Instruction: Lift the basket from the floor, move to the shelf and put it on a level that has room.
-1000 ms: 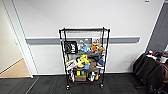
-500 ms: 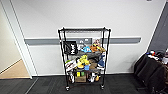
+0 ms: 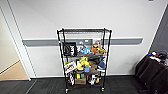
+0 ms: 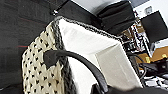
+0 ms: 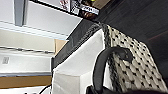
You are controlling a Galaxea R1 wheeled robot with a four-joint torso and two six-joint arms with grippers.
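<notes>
The shelf (image 3: 84,60) stands ahead against the white wall, a black wire rack on castors. Its top level (image 3: 83,30) is bare, while the lower tiers hold toys and boxes. The dark carpet floor (image 3: 120,86) lies between me and it. The basket (image 4: 82,42) hangs above the carpet, cream weave with a dark rim and white lining. One black loop handle (image 4: 75,58) arches up into my left gripper (image 4: 100,90), which is shut on it. The basket (image 5: 82,57) also fills the right wrist view, where its other handle (image 5: 102,62) rises into my right gripper (image 5: 96,90), shut on it.
A doorway with pale wooden flooring (image 3: 12,72) opens at the left. Dark bags or seats (image 3: 152,70) stand at the right by the wall. A grey rail (image 3: 40,41) runs along the wall behind the rack.
The shelf looks slightly larger and the whole picture has shifted a little, so the camera has come nearer. Nothing on the rack has moved.
</notes>
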